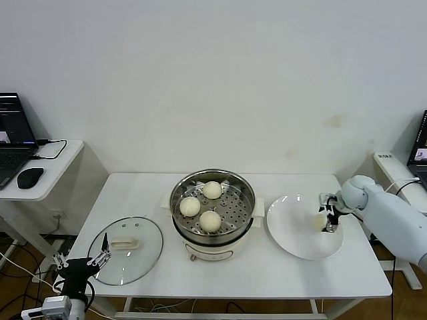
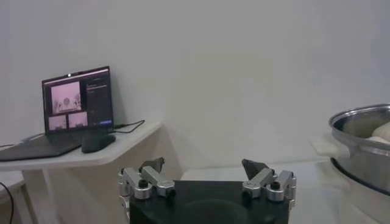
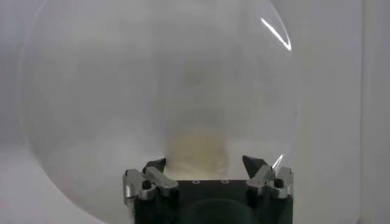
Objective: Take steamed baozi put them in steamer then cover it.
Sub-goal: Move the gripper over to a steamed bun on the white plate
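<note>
One baozi [image 1: 319, 221] lay on the white plate [image 1: 293, 237], right of the steamer [image 1: 212, 200], which held three more baozi [image 1: 211, 221]. The right gripper [image 1: 325, 215] straddled the plate's bun, jaws apart on either side of it; whether the fingers [image 3: 255, 165] touched it could not be told. The cover [image 1: 127, 248] lay on the table [image 1: 267, 273] left of the steamer. The left gripper [image 1: 101, 255] hung beside the cover, jaws wide, holding nothing.

R gripper [image 1: 324, 215] lowered, jaws apart; L gripper [image 1: 101, 255] parked, open.
</note>
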Controlling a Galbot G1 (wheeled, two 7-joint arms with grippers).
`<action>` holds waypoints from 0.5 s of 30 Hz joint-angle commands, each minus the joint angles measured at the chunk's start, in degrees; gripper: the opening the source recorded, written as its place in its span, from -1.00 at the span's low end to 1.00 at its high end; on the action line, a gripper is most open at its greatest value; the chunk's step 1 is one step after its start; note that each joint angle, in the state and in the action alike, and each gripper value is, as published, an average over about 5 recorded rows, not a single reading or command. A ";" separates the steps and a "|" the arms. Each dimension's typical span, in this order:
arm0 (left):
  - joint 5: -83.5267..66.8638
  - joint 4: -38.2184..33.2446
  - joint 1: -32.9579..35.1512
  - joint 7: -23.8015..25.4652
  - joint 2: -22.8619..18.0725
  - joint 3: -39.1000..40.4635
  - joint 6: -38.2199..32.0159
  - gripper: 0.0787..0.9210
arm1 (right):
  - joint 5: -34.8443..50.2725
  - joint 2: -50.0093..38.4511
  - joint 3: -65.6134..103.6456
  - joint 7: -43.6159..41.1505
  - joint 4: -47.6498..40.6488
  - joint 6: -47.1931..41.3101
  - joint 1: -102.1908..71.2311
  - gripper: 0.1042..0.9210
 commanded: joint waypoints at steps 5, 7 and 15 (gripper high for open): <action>0.01 0.04 0.07 -0.01 -0.07 0.03 -0.02 0.77 | -0.68 1.52 0.13 -0.66 -1.95 0.21 0.01 0.29; 0.00 -0.04 0.09 -0.02 -0.02 -0.03 -0.02 0.77 | -0.37 1.23 -0.01 -0.88 -1.41 0.26 0.31 0.24; -0.09 -0.33 -0.04 -0.04 0.27 -0.14 -0.02 0.77 | 5.01 -4.29 -5.72 -2.85 5.61 -1.32 5.94 0.18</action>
